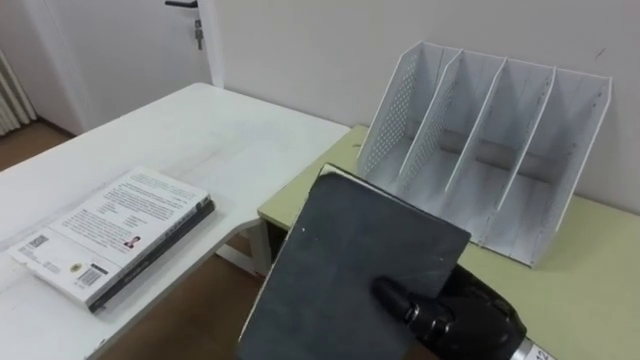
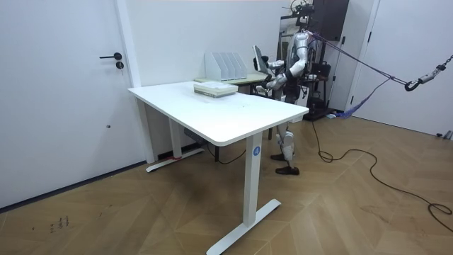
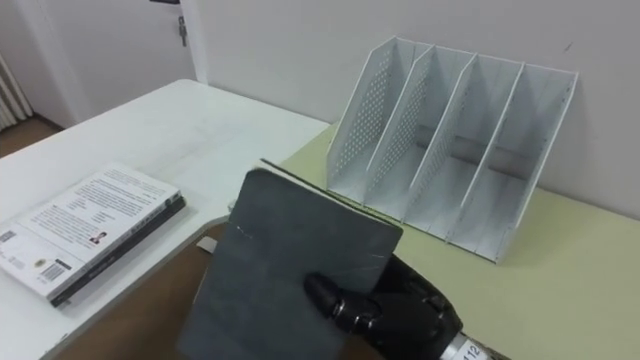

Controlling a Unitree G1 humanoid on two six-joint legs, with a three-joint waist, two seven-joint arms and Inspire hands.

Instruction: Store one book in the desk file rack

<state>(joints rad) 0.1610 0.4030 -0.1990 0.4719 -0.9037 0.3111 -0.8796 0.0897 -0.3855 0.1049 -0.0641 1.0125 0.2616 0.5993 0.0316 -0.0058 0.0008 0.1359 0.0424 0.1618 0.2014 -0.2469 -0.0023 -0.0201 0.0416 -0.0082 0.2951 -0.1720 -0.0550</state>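
Note:
My right hand (image 1: 470, 320) comes in from the lower right, its fingers curled round the right edge of a dark grey book (image 1: 360, 260). The book is held up, tilted, over the front left corner of the pale green desk (image 1: 590, 290). The white file rack (image 1: 400, 110) stands on that desk against the wall, just beyond the book, its slots open toward me. The room view shows the robot standing at the green desk with the dark book (image 2: 258, 57) raised near the rack (image 2: 225, 65). My left hand (image 2: 267, 86) hangs lower, by the waist.
A white-covered book (image 1: 115, 230) lies flat on the white table (image 1: 200, 130) to the left, which meets the green desk at a corner. A white door (image 1: 100, 40) is behind the table. Wooden floor shows between the two desks.

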